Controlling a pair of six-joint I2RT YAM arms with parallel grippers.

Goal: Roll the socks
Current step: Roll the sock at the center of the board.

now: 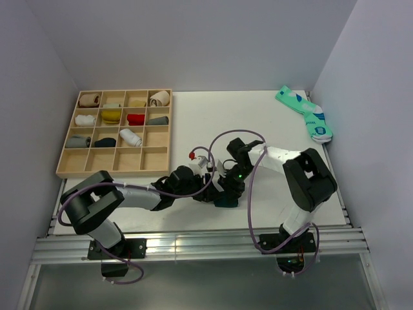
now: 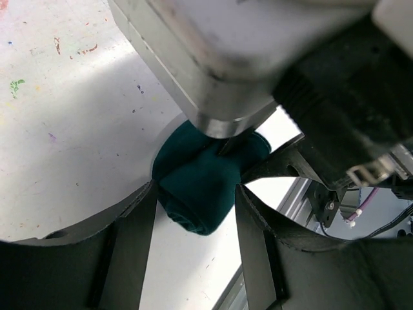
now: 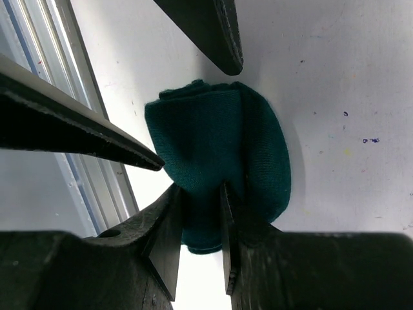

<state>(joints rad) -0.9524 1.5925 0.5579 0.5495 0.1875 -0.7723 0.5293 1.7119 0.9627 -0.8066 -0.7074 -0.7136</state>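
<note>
**Dark green sock [image 3: 219, 142] pinched by the right gripper [image 3: 200, 197], left gripper [image 2: 196, 192] spread around it**

Top view: The table [image 1: 193, 116] is closed in by walls at nine, twelve and three o'clock and by a metal rail [image 1: 193, 242] at six o'clock. The left arm [image 1: 139, 194] and right arm [image 1: 277, 158] are seen tip to tip at the middle, close to the rail. What lies beneath them is hidden. Open surface is found toward twelve o'clock. A wooden tray [image 1: 59, 171] with rolled socks [image 1: 111, 116] is seen at ten o'clock from the meeting point and a mint-green pair [image 1: 306, 113] at two o'clock, both well apart from it.

Left wrist view: The dark green sock, rolled into a bundle, is seen on the table between the left gripper's spread fingers. Each fingertip is placed right at the cloth's side, but whether it presses cannot be told. The room toward twelve o'clock is blocked by the right arm's housing, set just above the bundle. The rail is seen near the bundle at five o'clock, and bare, paint-flecked surface at ten o'clock.

Right wrist view: A fold of the bundle is pinched between the right gripper's nearly closed fingers at six o'clock. The bundle is flanked by the left gripper's fingers at twelve and nine o'clock. The rail is seen along nine o'clock, and bare table toward three o'clock.
</note>
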